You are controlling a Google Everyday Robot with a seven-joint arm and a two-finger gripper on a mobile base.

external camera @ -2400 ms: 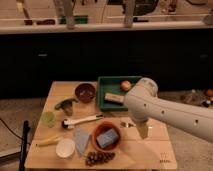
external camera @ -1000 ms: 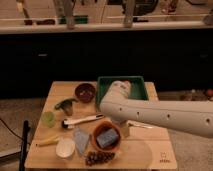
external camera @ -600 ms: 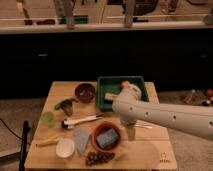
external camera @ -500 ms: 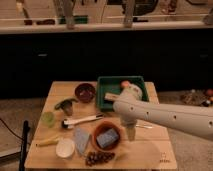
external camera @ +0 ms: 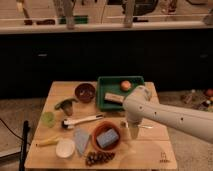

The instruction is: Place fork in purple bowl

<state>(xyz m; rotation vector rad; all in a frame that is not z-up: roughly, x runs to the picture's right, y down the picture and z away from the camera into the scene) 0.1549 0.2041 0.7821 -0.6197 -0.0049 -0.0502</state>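
Observation:
The fork [external camera: 146, 126] is a thin silvery sliver lying on the wooden table right of the orange bowl, partly hidden by my arm. The purple bowl [external camera: 85, 92] stands at the back, left of the green tray. My gripper [external camera: 132, 131] hangs from the white arm [external camera: 165, 116], pointing down right over the fork's middle, between the orange bowl and the table's right part. It does not touch the fork.
The orange bowl [external camera: 106, 136] holds a blue sponge. The green tray [external camera: 107, 83] holds a wooden block and an orange fruit [external camera: 126, 85]. A white-handled tool [external camera: 82, 120], a white cup [external camera: 65, 148], grapes [external camera: 99, 158] and green items lie to the left.
The arm moved a little to the left, then came back a little to the right. The gripper now stands over the fork. Nothing on the table has moved.

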